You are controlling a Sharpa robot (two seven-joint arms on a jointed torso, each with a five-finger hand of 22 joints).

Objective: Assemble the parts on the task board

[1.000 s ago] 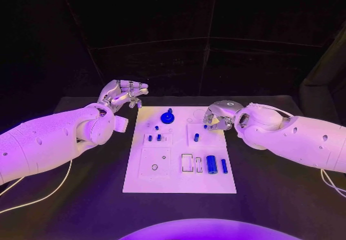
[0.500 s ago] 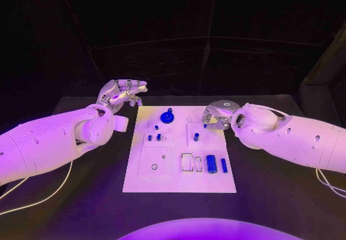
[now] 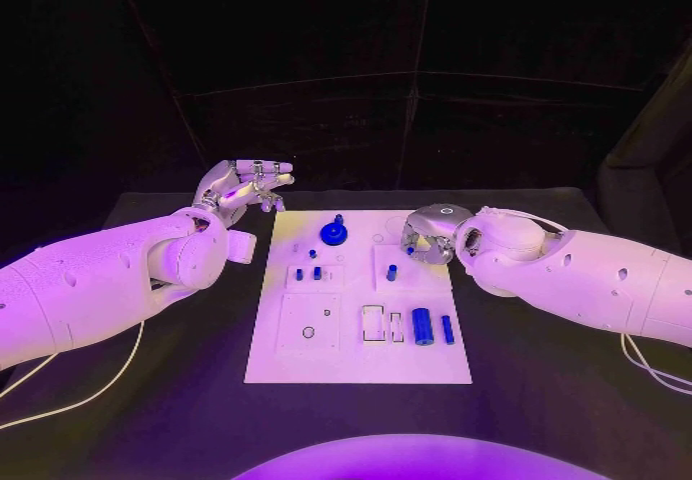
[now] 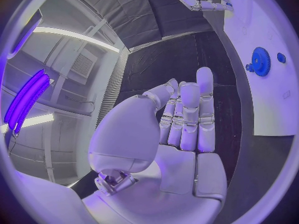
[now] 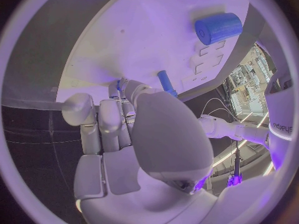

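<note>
I have the board [image 3: 310,365] flat in the middle of the desk [image 3: 548,420], long side running away from me, so both arms can reach it. My left hand [image 3: 242,185] hangs off the board's far left corner; its fingers lie straight and close together with nothing in them, parked out of the way, I judge. My right hand [image 3: 428,232] sits over the far right part of the board with its fingers curled down. A small blue bit [image 5: 118,84] shows at the fingertips [image 5: 127,90], but I cannot tell whether they pinch it.

The board carries the parts. A gear [image 3: 335,234] sits at the far middle. A thick cylinder [image 3: 423,326] and a thin pin [image 3: 447,328] lie near the right edge, beside two empty slots [image 3: 374,322]. Two short pegs [image 3: 307,273] stand left of centre, another peg [image 3: 391,272] just by my right hand.
</note>
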